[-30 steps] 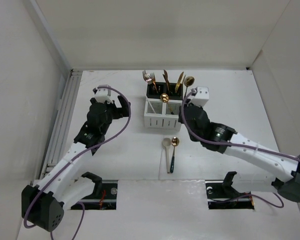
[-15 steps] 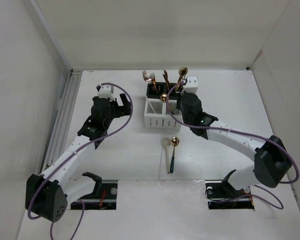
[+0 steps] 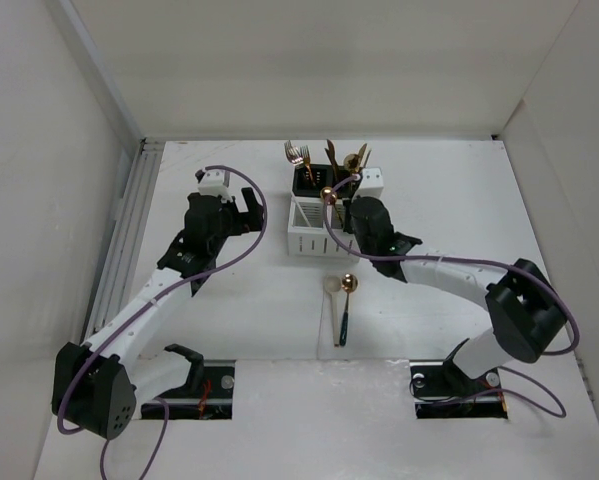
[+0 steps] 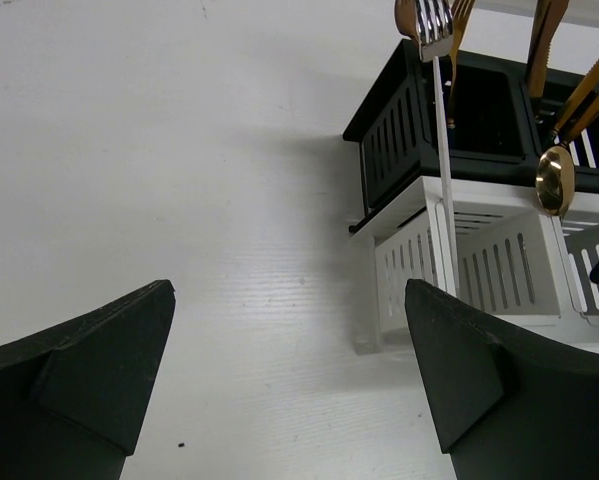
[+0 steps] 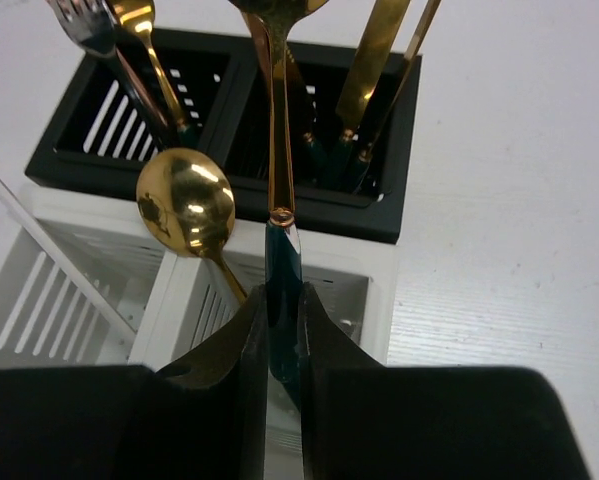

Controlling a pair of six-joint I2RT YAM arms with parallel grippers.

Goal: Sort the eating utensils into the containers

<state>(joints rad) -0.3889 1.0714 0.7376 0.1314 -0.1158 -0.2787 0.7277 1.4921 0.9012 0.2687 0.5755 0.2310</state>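
Nearest the arm bases, two spoons lie side by side on the table, just touching: a cream spoon and a gold-bowled table spoon with a dark handle, bowls pointing away. Beyond them, the right gripper is clamped on the green handle of a held spoon, which stands upright above the right compartment of the white caddy. Whether its tip is inside cannot be seen. The left gripper hangs left of the caddies, fingers wide apart, gripping nothing. In the white caddy a gold spoon stands at the divider and a thin white stick leans in the left compartment. The black caddy touches it on the far side and holds gold forks and knives.
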